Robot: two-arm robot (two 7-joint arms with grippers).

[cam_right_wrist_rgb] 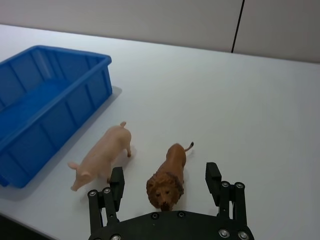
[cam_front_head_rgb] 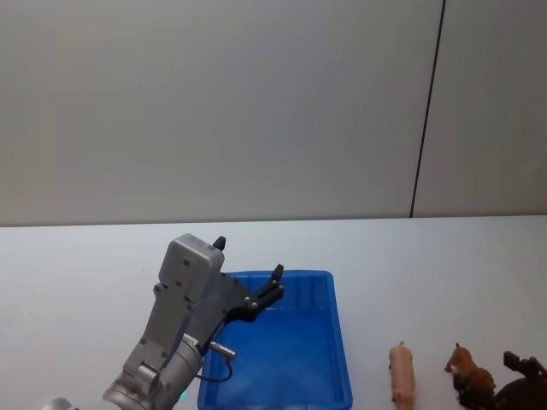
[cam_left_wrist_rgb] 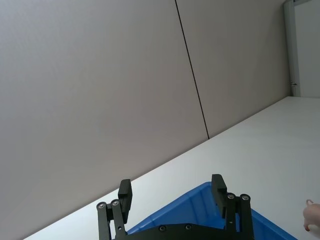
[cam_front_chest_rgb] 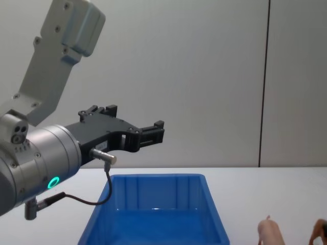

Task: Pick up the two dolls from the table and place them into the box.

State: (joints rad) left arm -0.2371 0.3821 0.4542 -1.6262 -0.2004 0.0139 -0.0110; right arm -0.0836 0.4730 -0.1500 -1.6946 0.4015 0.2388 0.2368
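— Where are the two dolls seen?

— Both are found standing on the white table (cam_right_wrist_rgb: 235,95), to the right of the blue box (cam_right_wrist_rgb: 56,50). The pink pig (cam_right_wrist_rgb: 102,155) is placed nearer the box, apart from its wall. The brown lion (cam_right_wrist_rgb: 172,165) is set just beside the pig, on the side away from the box, and the two are not touching.

— How is the right gripper held?

— The right gripper (cam_right_wrist_rgb: 165,172) is brought close to the lion with its fingers spread wide, and the maned head is framed between them. Neither finger touches the lion. In the head view the gripper is seen at the lower right corner, right beside the lion.

— And the left gripper?

— The left gripper (cam_front_head_rgb: 249,256) is held in the air above the left side of the box, its fingers likewise spread apart. In the chest view it is seen well above the rolled rim.
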